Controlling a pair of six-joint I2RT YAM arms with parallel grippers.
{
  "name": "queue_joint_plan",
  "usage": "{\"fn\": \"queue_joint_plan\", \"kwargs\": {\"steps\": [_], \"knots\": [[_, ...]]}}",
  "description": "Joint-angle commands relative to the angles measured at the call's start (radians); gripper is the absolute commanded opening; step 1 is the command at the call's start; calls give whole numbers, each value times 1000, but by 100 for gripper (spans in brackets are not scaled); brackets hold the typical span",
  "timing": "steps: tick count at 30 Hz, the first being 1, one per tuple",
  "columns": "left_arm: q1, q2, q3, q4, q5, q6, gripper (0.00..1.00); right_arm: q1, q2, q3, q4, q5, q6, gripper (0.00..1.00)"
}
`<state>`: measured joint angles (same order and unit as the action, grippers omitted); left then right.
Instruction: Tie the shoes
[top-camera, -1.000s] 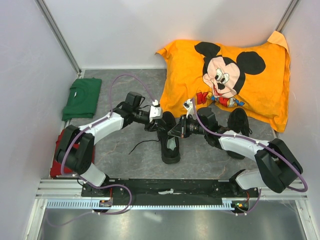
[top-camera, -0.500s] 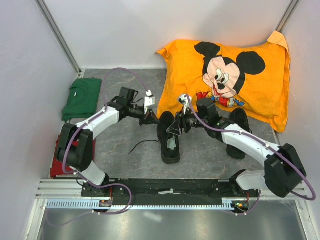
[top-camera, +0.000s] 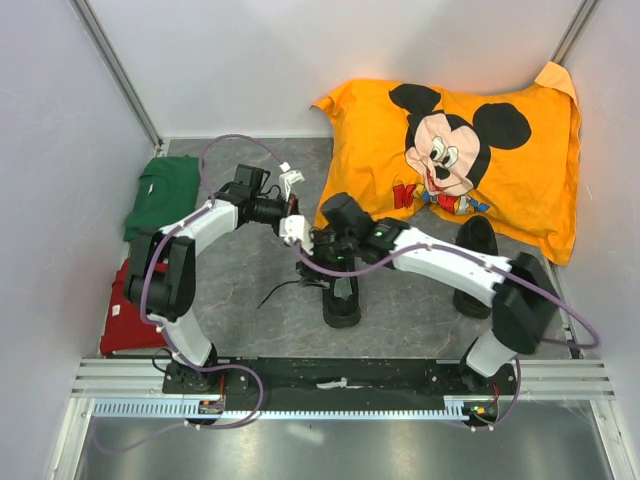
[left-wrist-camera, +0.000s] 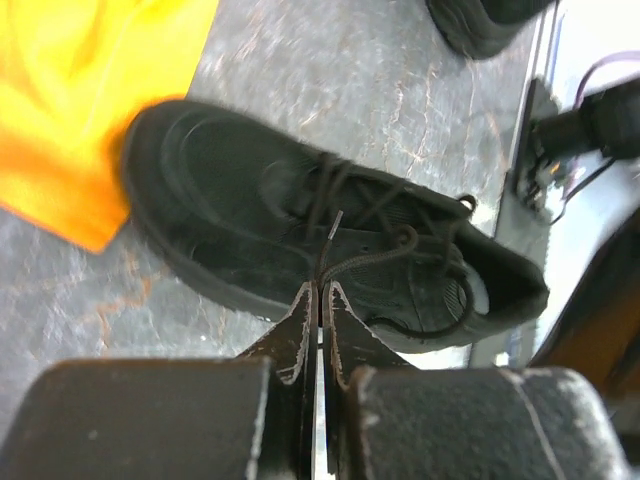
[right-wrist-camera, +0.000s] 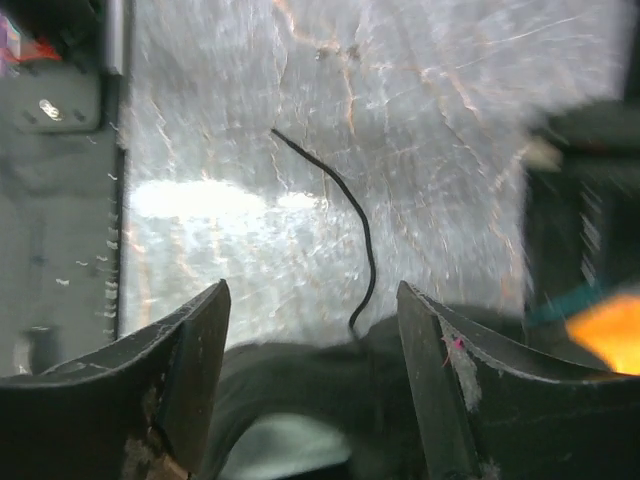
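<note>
Lace end (left-wrist-camera: 331, 243) from the centre shoe (top-camera: 342, 297) is pinched in your left gripper (left-wrist-camera: 318, 288), fingers pressed together on it just beside the shoe's side. That shoe lies mid-table (top-camera: 235, 275), toe at the edge of the orange Mickey cloth (top-camera: 480, 170). The other shoe (top-camera: 476, 240) sits off to the right, partly under your right arm. Your right gripper (right-wrist-camera: 312, 290) hangs over the centre shoe, fingers spread wide with nothing between them. A loose lace (right-wrist-camera: 349, 200) trails across the table below.
</note>
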<state>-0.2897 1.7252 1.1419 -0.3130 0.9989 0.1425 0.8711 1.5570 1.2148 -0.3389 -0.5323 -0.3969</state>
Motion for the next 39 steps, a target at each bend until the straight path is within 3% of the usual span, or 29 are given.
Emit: {"fn": "queue_joint_plan", "kwargs": {"steps": [1, 8, 21, 27, 39], "knots": [[17, 74, 68, -26, 3, -202, 2, 61, 141, 117, -84, 64, -177, 73], [18, 163, 130, -51, 33, -236, 2, 144, 352, 193, 10, 153, -163, 62], [35, 243, 171, -84, 55, -209, 2, 149, 483, 252, 121, 273, -146, 66], [50, 263, 174, -106, 61, -167, 2, 126, 534, 299, 144, 253, -152, 72], [55, 297, 208, -116, 78, -155, 2, 86, 607, 328, 67, 128, -224, 57]]}}
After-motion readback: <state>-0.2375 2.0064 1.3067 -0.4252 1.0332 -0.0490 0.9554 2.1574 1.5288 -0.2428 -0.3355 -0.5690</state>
